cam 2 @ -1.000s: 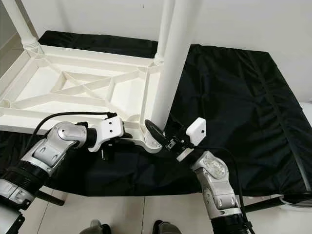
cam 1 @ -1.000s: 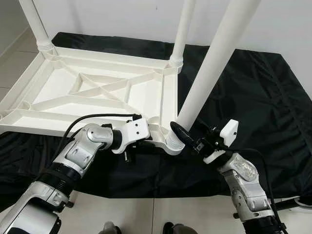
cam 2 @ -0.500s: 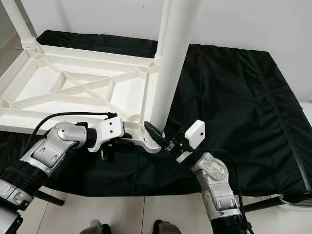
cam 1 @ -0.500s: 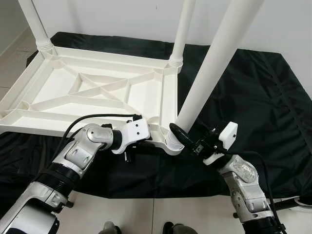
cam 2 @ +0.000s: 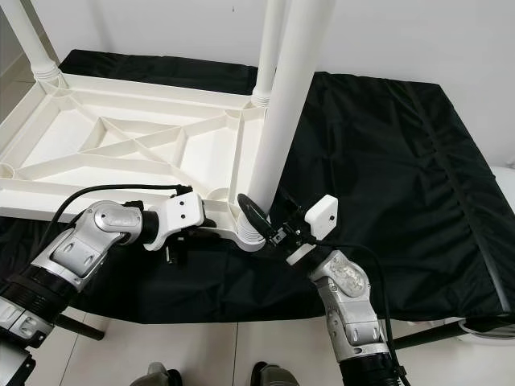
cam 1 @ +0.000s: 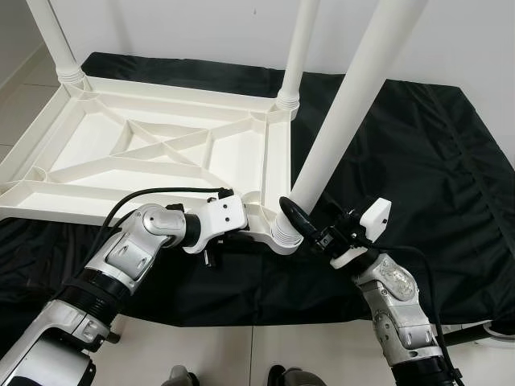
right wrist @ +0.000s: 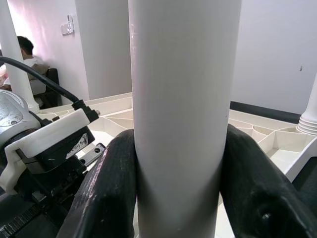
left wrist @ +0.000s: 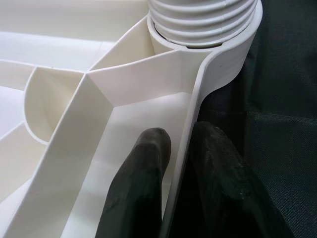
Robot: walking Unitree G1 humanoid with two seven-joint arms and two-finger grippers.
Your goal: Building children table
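White tabletop (cam 1: 161,153) lies upside down, ribs up, on black cloth (cam 1: 418,145), occupying upper left to centre of frame. Three legs visible: one at far left corner (cam 1: 55,40), one at far right corner (cam 1: 296,48), and nearest leg (cam 1: 346,104) standing in the threaded corner socket (cam 1: 283,233) at lower centre, leaning slightly to upper right. Right gripper (cam 1: 299,225), lower centre-right, closed round base of nearest leg; wrist view shows both fingers (right wrist: 106,193) pressed against leg, one per side. Left gripper (left wrist: 176,163), lower centre-left, pinches tabletop's thin edge wall just beside socket, one finger inside rim, one outside over cloth. Person's shoes at bottom edge (cam 1: 181,376).
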